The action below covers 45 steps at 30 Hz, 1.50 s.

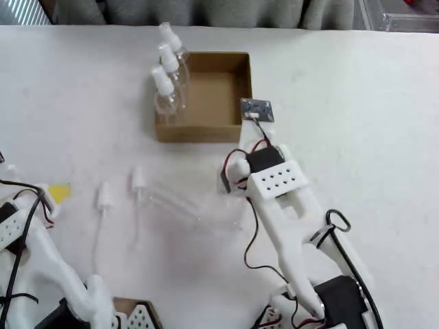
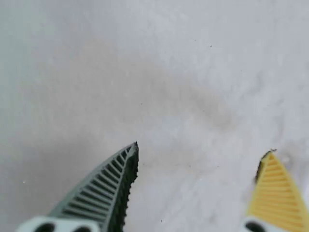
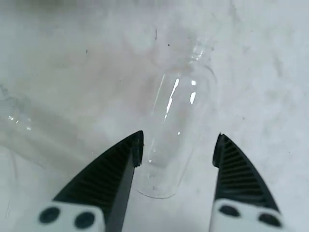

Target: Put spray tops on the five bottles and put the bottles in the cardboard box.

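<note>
The left jaws hang apart over bare table (image 1: 357, 82) near its left edge. Two loose spray tops (image 1: 103, 195) lie just right of them, then two clear uncapped bottles (image 1: 178, 202). Three capped bottles (image 1: 168, 89) already stand in the cardboard box (image 1: 206, 133) toward the far edge, so I judge two remain. The right jaws sit apart astride the rightmost uncapped bottle (image 3: 178, 111); nothing blocks me.

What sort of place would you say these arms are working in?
Probably a robotics lab bench, set up for a packing trial: two white robot arms share a white-covered table, with a cardboard box, spray-topped bottles and loose spray tops laid out.
</note>
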Motion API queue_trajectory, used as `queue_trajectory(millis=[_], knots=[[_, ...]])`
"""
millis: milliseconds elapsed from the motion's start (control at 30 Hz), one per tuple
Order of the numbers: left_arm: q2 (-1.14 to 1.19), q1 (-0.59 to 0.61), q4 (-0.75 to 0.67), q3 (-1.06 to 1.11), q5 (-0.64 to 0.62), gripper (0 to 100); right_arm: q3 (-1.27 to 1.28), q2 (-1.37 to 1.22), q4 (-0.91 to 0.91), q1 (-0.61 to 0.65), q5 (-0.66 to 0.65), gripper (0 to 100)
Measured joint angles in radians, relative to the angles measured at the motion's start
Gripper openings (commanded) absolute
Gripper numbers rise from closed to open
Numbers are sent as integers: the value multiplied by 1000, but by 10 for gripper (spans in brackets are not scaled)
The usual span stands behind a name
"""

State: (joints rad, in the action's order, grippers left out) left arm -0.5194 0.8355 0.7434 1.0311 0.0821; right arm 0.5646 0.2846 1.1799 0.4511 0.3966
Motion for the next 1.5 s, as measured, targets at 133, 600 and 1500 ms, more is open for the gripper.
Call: queue_trajectory(millis=[133, 600, 1500], knots=[[0, 0, 0, 0, 0, 369, 51, -2, -55, 2, 3, 208], [0, 0, 0, 0, 0, 369, 84, -91, -137, 57, 3, 209], [0, 0, 0, 11, 0, 369, -203, -224, 236, -379, -649, 17]])
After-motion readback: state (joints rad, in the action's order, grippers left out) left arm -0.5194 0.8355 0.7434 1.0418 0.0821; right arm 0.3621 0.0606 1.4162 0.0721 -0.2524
